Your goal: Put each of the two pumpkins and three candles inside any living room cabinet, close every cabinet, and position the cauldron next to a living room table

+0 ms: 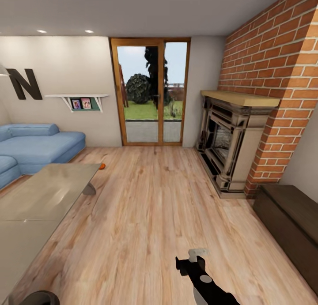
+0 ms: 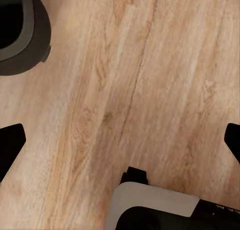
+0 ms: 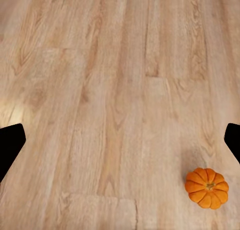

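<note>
Bright, even render: two ceiling spotlights (image 1: pixel 65 31) at eleven o'clock, daylight through glass door (image 1: pixel 150 93) at twelve, soft table (image 1: pixel 39 194) glare, wide-angle edge stretching.

From my remote seat, the cauldron (image 1: pixel 39 298) is cut off by the head view's bottom edge, only its rim showing; the left wrist view clips it (image 2: pixel 20 33) at a corner. The desk (image 1: pixel 39 208) runs off the left edge and hides most of a small orange thing (image 1: pixel 102 166), too small to identify. The cabinet (image 1: pixel 287 225) and blue sofa (image 1: pixel 31 148) are also cropped.
</note>
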